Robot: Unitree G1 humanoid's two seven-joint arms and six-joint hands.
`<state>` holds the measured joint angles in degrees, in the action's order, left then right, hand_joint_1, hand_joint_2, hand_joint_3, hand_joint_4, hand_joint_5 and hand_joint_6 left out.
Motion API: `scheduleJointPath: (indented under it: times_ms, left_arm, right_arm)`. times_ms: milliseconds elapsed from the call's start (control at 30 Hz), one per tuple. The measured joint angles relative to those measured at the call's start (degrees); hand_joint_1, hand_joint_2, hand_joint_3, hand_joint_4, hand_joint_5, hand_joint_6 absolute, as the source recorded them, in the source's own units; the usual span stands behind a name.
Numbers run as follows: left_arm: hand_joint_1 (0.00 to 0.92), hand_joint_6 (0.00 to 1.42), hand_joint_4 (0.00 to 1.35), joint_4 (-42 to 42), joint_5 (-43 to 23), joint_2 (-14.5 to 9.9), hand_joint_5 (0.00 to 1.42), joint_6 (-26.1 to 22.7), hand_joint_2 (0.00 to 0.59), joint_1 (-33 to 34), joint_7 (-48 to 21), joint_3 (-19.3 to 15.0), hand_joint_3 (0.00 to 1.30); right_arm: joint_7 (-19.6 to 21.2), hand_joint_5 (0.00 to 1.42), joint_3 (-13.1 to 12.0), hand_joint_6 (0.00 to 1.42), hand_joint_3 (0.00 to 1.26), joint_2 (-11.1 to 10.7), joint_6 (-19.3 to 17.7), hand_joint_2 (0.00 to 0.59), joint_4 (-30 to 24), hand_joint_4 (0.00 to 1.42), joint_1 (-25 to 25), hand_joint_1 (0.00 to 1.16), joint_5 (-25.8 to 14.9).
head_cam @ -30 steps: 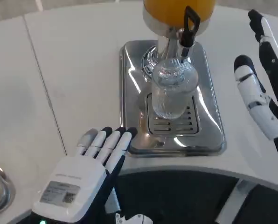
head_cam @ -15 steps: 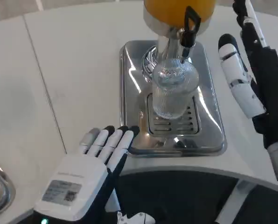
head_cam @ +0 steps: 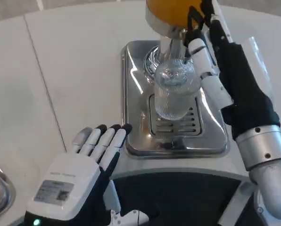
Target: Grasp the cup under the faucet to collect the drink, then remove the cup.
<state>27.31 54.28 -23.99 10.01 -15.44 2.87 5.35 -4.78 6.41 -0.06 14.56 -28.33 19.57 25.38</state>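
At the middle of the steel drip tray (head_cam: 133, 101), the clear ribbed cup (head_cam: 174, 92) stands upright beneath the faucet (head_cam: 191, 26). Right hand (head_cam: 216, 61), at the cup's 3 o'clock, holds nothing, fingers extended. Left hand (head_cam: 79, 174) is raised open above the tabletop (head_cam: 74, 70) at 7 o'clock.

A single head view looks steeply down from the robot's head or chest onto the white counter (head_cam: 79, 61) before it, facing forward and away from the body. It sits close: the left hand (head_cam: 77, 176) fills the lower left corner, the right hand (head_cam: 220, 70) rises along the right side, and the steel tray (head_cam: 131, 84) lies near the middle.
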Motion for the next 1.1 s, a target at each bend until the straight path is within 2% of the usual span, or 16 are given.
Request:
scheduleJointPath:
  times_ms: [300, 567, 700, 867, 967, 1100]
  left_arm:
    - [0.000, 0.00, 0.00, -0.1, -0.1, 0.0, 0.00, 0.0, 0.138, -0.5, 0.0, -0.5, 0.00]
    - [0.000, 0.00, 0.00, -1.4, -0.4, 0.0, 0.00, 0.1, 0.138, -0.3, 0.1, -0.5, 0.00]
    - [0.000, 0.00, 0.00, -1.5, -0.5, 0.0, 0.00, 0.2, 0.137, 0.0, 0.4, -0.5, 0.00]
    - [0.000, 0.00, 0.00, -2.2, -0.5, 0.0, 0.00, 0.2, 0.137, 0.6, 0.8, -0.5, 0.00]
    - [0.000, 0.00, 0.00, -2.9, -0.5, 0.1, 0.00, 0.2, 0.137, 1.2, 1.5, -0.5, 0.00]
    - [0.000, 0.00, 0.00, -3.7, -0.5, 0.4, 0.00, 0.2, 0.132, 2.4, 2.3, -0.5, 0.00]
  right_arm:
    - [-0.2, 0.00, 1.4, 0.00, 0.00, -0.9, 1.3, 0.568, 2.2, 0.00, 3.0, 0.00, -0.9]
    - [-4.5, 0.00, 2.7, 0.00, 0.00, -5.0, 3.8, 0.569, 0.7, 0.00, 4.4, 0.00, -0.9]
    - [-5.1, 0.00, 4.3, 0.00, 0.00, -5.5, 4.1, 0.565, 0.5, 0.00, 4.4, 0.00, -0.5]
    - [-5.6, 0.00, 6.0, 0.00, 0.00, -7.6, 4.7, 0.566, -0.3, 0.00, 4.4, 0.00, 2.3]
    - [-6.0, 0.00, 6.8, 0.00, 0.00, -9.7, 4.7, 0.567, -0.5, 0.00, 4.8, 0.00, 4.9]
    - [-6.1, 0.00, 7.4, 0.00, 0.00, -10.8, 4.7, 0.570, -0.5, 0.00, 4.9, 0.00, 7.3]
